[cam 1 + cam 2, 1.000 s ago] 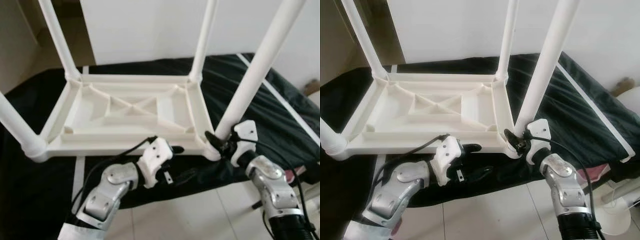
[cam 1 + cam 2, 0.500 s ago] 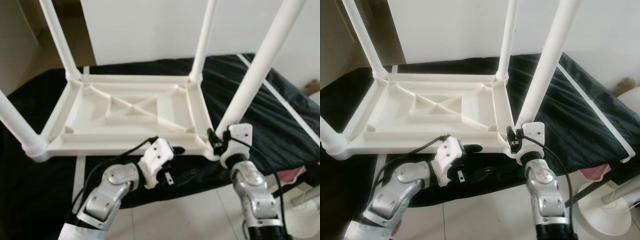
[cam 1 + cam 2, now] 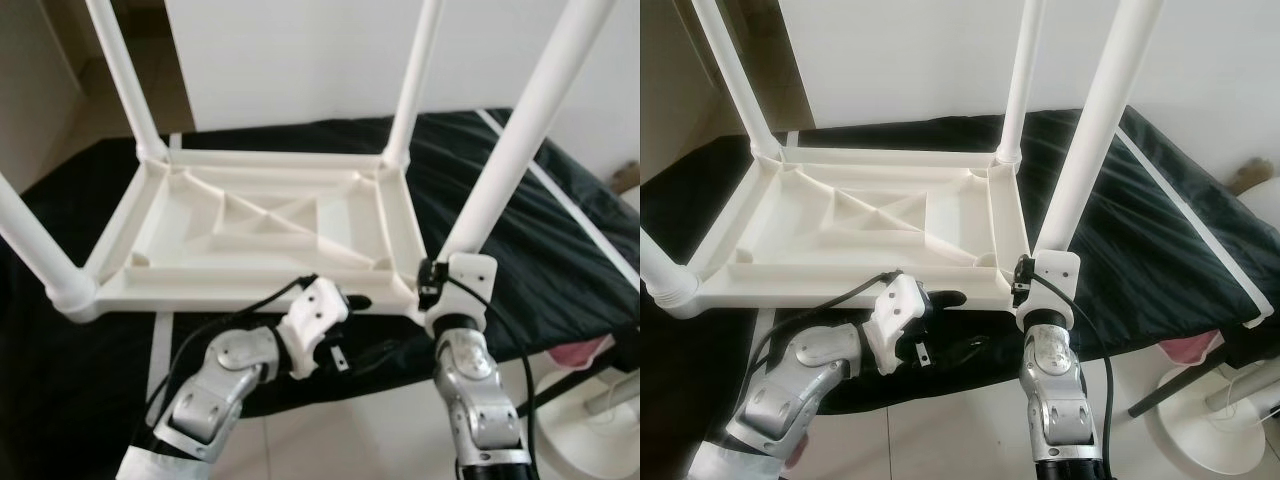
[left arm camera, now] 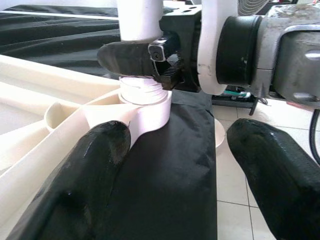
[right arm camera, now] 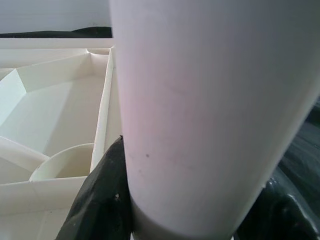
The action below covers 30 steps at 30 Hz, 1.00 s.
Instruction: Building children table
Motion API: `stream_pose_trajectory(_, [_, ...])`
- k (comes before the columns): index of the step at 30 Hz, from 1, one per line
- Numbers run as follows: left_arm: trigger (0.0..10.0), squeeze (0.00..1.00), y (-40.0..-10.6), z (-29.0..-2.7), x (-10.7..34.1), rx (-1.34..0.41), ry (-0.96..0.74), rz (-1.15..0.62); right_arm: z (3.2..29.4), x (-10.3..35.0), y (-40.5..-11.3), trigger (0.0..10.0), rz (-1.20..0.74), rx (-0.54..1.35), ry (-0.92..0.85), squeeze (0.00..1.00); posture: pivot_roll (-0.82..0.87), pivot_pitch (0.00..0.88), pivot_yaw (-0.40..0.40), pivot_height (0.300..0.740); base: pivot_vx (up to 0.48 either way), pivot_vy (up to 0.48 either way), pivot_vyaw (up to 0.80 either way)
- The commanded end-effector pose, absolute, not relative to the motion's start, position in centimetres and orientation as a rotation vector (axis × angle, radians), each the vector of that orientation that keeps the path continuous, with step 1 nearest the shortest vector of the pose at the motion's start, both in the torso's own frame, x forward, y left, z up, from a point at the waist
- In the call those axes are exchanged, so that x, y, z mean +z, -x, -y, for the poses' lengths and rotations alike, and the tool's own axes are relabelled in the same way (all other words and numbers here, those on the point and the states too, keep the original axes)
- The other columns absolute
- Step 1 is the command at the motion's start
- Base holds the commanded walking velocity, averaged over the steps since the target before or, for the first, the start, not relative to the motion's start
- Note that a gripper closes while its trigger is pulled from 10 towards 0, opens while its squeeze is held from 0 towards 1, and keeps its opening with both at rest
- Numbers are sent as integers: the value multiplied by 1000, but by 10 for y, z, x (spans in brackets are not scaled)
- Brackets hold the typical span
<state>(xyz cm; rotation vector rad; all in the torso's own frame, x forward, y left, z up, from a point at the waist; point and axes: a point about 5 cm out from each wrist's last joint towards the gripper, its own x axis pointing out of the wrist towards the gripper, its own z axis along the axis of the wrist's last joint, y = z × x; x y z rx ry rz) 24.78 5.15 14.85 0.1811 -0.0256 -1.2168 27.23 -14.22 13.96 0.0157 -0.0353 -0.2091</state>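
Observation:
A white plastic children's table lies upside down on a black cloth, its four legs pointing up. My right gripper is shut around the base of the near-right leg, just above its socket; the right wrist view has that leg close up between the black fingers. My left gripper is open at the table's near edge, just left of that corner. In the left wrist view its fingers straddle black cloth, one in front of the table's edge, short of the corner socket.
A white wall stands behind the table. Pale tiled floor lies below the cloth's near edge. A white fan base and a pink item sit on the floor at right. A white stripe crosses the cloth at right.
My right forearm has swung from the right to directly below the near-right leg, its wrist turning around the leg while still clamped. The left arm has stayed put.

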Motion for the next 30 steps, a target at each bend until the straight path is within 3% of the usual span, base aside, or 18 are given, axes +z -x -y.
stream_pose_trajectory(1, [10000, 0, -247, -52, 150, -1234, -186, 26, 139, 130, -268, 10000, -20, -254, -49, 0, -29, 15, -25, 740, 0, 0, 0])
stream_pose_trajectory(8, [10000, 0, -248, -51, 151, -1241, -190, 26, 137, 133, -268, 10000, 6, -254, -37, 0, -34, 14, -17, 740, 0, 0, 0])
stream_pose_trajectory(9, [10000, 0, -248, -51, 151, -1242, -190, 27, 138, 133, -268, 10000, 12, -251, -27, 278, -34, 14, -16, 740, 0, 0, 0])
stream_pose_trajectory(11, [10000, 0, -248, -51, 151, -1242, -190, 28, 138, 134, -268, 10000, 15, -250, -20, 278, -34, 14, -16, 740, 0, 0, 0])
stream_pose_trajectory(12, [10000, 0, -248, -51, 152, -1243, -191, 28, 138, 135, -268, 10000, 22, -235, -16, 1000, -36, 17, -19, 740, 0, 0, 0])
stream_pose_trajectory(18, [10000, 0, -248, -50, 151, -1235, -184, 27, 140, 141, -268, 10000, 63, -165, 13, 1000, -30, 23, -29, 740, 0, 0, 0])
stream_pose_trajectory(19, [10000, 0, -248, -50, 151, -1227, -181, 27, 142, 142, -269, 10000, 64, -129, 6, 39, -26, 25, -32, 740, 0, 0, 0])
stream_pose_trajectory(21, [10000, 0, -247, -51, 151, -1218, -176, 29, 147, 143, -270, 10000, 73, -39, 3, 0, -22, 28, -35, 740, 0, 0, 0])
stream_pose_trajectory(30, [10000, 0, -249, -52, 152, -1200, -172, 32, 164, 146, -277, 10000, 86, 200, 52, 0, -23, 35, -38, 740, 0, 0, 0])
